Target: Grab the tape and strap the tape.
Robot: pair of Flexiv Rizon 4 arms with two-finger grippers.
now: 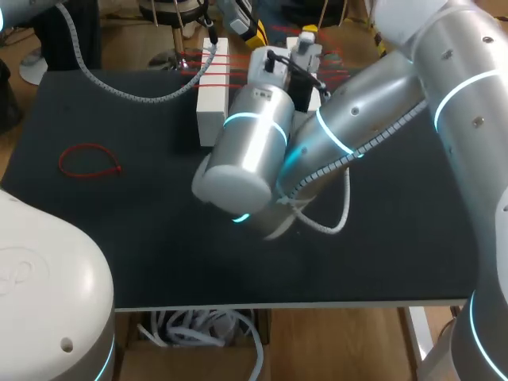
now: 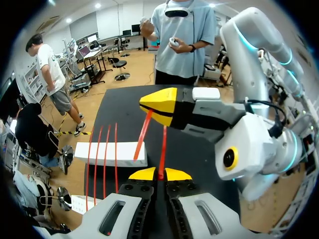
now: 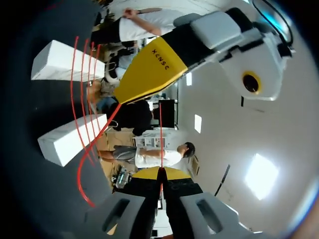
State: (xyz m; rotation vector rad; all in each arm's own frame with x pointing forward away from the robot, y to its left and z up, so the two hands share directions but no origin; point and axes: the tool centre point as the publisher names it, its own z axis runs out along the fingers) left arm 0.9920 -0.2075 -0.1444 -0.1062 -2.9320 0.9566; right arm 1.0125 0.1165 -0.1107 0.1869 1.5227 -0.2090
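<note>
A thin red tape [image 2: 162, 149] runs up from between my left gripper's [image 2: 159, 174] yellow tips, which are shut on it, to my right gripper [image 2: 160, 105] just ahead. A second length of it slants down toward a white block [image 2: 112, 153]. In the right wrist view my right gripper [image 3: 160, 173] is shut on the same red tape [image 3: 160, 134], which leads to the left gripper [image 3: 149, 69] and curls down past two white blocks [image 3: 70, 138]. In the head view both grippers meet at the table's back, left gripper [image 1: 252, 30] beside right gripper [image 1: 308, 33].
Four red tapes [image 2: 102, 159] lie strapped across the white blocks [image 1: 211, 111] at the back middle. A loose red loop [image 1: 89, 161] lies on the black table [image 1: 119, 238] at the left. My right arm [image 1: 349, 135] covers the table's middle.
</note>
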